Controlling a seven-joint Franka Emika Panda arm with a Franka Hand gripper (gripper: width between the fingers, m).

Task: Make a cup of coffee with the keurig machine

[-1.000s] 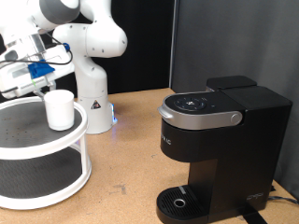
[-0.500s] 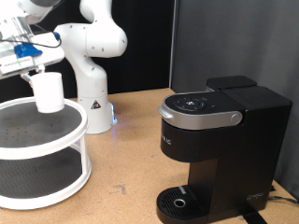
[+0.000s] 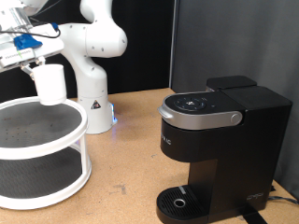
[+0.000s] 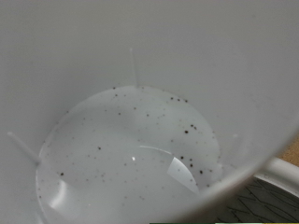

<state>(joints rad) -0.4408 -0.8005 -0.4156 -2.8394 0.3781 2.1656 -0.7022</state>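
Observation:
The white cup [image 3: 49,82] hangs in my gripper [image 3: 35,63] at the exterior view's upper left, lifted clear above the top tier of a white round shelf [image 3: 56,140]. The gripper is shut on the cup's rim. In the wrist view the cup's inside [image 4: 131,149] fills the picture, with dark specks on its bottom. The black keurig machine [image 3: 220,140] stands at the exterior view's right, its lid closed and its round drip tray [image 3: 177,201] bare. The cup is far to the left of the machine.
The two-tier shelf has dark mesh floors; its rim also shows in the wrist view [image 4: 280,177]. The arm's white domed base [image 3: 93,98] stands behind the shelf. A brown tabletop [image 3: 131,159] lies between the shelf and the machine.
The cup stood on the shelf's top tier a second ago. My gripper has lifted it up and to the exterior view's left, off the shelf.

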